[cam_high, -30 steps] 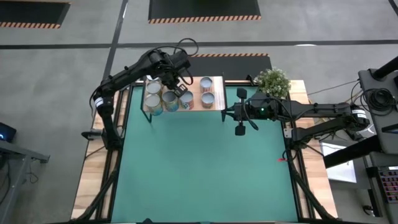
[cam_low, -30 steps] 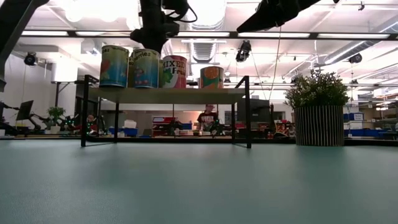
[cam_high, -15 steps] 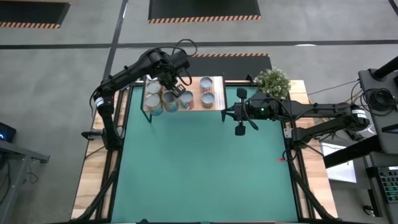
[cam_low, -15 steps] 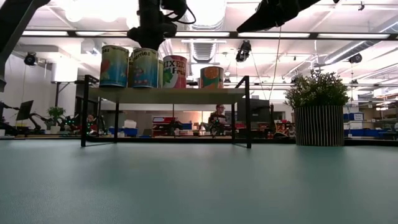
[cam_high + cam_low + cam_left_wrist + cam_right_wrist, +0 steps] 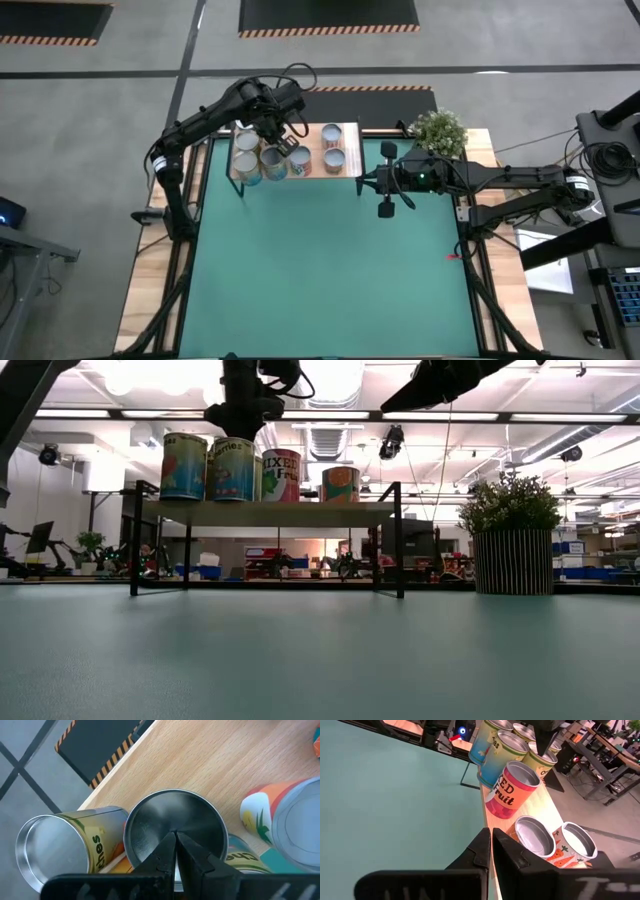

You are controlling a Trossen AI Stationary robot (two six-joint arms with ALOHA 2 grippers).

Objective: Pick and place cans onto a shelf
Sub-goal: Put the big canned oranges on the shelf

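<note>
The left hand (image 5: pixel 279 131) hangs above the light wooden shelf on thin black legs (image 5: pixel 349 128), its two dark fingers (image 5: pixel 192 854) pressed together with nothing between them, poised directly over the silvery round top of one metal can (image 5: pixel 172 830) in the shelf's back row. The small cylindrical cans (image 5: pixel 272 157) all stand upright on the shelf: a tight cluster of yellow, teal and red-labelled ones at the left end (the red one reads "Fruit" on its side (image 5: pixel 510 789)), and two more (image 5: pixel 333 146), one with carrots and one with an orange fruit on its label, standing apart toward the right end. The right hand (image 5: pixel 365 184) waits over the green-matted surface (image 5: pixel 330 270) just beside the shelf's right end, its fingers (image 5: pixel 507 851) likewise closed and empty. A small potted green plant (image 5: pixel 439 129) sits at the surface's far right corner, near the shelf but not touching it.
</note>
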